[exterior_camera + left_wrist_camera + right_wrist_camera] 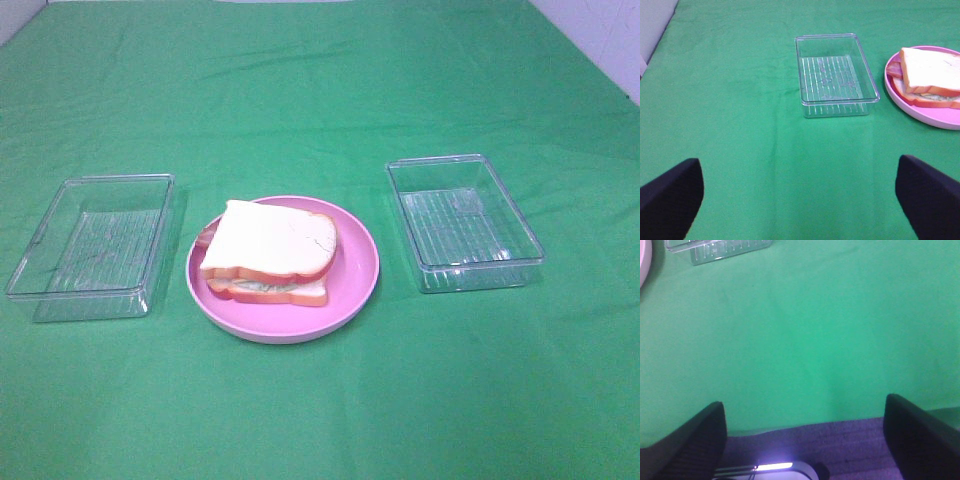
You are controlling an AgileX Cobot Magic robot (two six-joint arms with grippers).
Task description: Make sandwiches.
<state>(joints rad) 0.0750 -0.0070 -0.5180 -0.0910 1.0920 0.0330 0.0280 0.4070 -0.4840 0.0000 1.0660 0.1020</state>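
One sandwich (268,252) on a round pink plate (355,285), smooth and glossy: two white bread slices with orange-brown crust, pale green filling between. Two clear ribbed rectangular trays, one (92,245) left of the plate, one (462,222) right of it. All on wrinkled green cloth (320,90). Left gripper (800,200) and right gripper (802,440) both spread wide, holding nothing. Table edge seen in all three views.

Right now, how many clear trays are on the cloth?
2. One tray lies left of the plate, the other tray right of it. Both look empty; none seems hidden.
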